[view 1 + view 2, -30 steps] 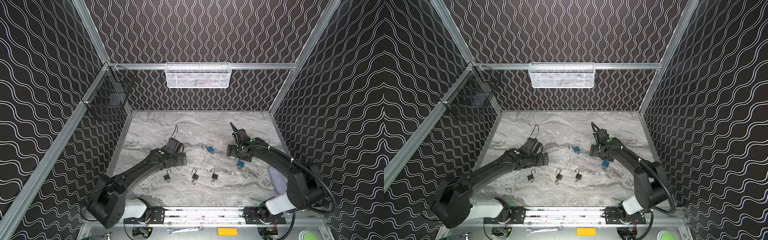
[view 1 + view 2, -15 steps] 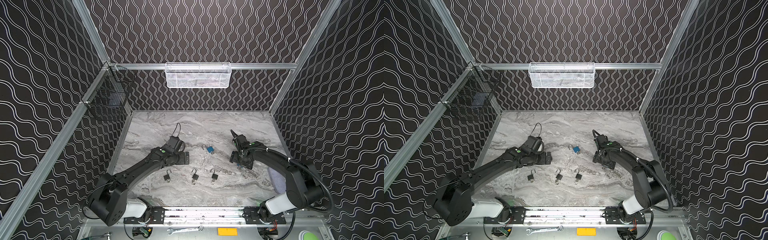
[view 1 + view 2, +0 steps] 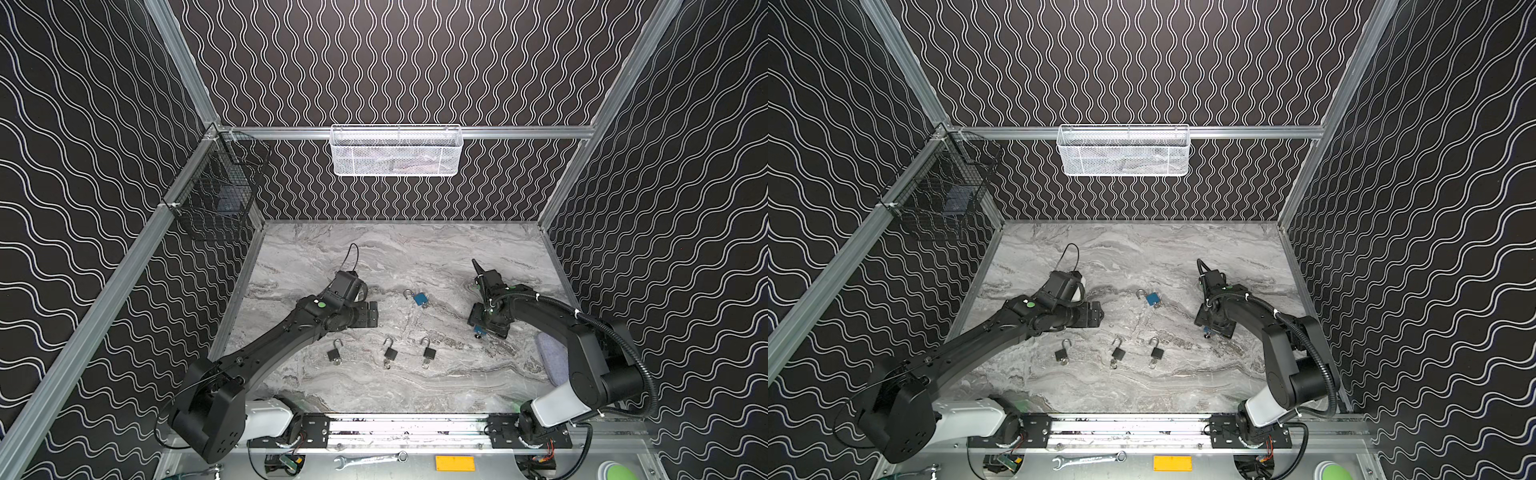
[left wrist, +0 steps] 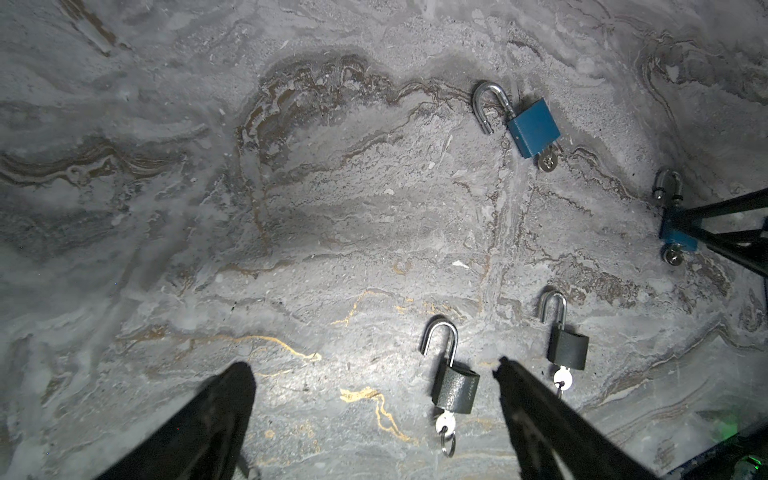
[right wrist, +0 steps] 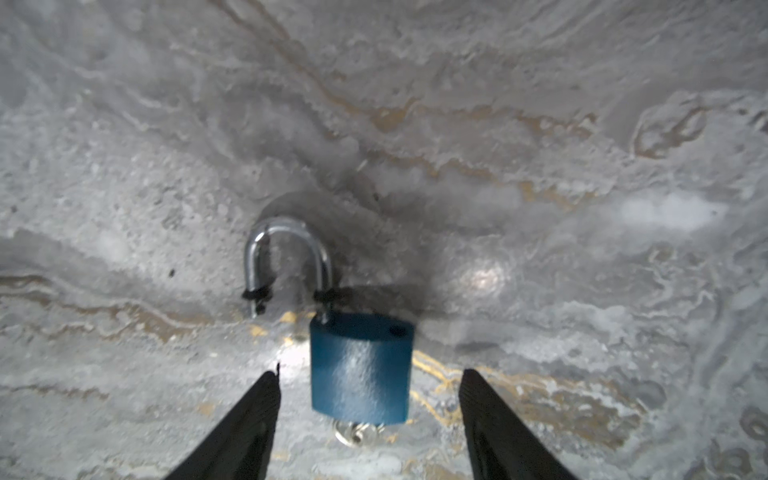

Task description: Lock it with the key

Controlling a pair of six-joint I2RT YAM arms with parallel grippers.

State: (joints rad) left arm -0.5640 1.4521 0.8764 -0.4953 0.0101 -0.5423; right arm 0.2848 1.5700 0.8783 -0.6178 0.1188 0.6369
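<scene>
Marble tabletop (image 3: 415,249) lies open toward the back wall (image 3: 395,199) in a top view. Left wrist: left gripper (image 4: 372,365) gapes wide over 1 grey padlock (image 4: 455,384). Right wrist: right gripper (image 5: 370,372), jaws apart, straddles 1 blue padlock (image 5: 360,368) without touching it, key (image 5: 353,432) in its base.

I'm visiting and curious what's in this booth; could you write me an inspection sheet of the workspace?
Surface: marble-look tabletop.
Job's things: blue padlock mid-table; second blue padlock between right jaws; three dark padlocks; all open, keys in.
Clutter: wrench; grey pad.
Grippers: left gripper open, hovering; right gripper open, not touching.
Cables: black loop near left gripper; corrugated hose at right.
Surroundings: white mesh basket, black wire basket on patterned walls.
</scene>
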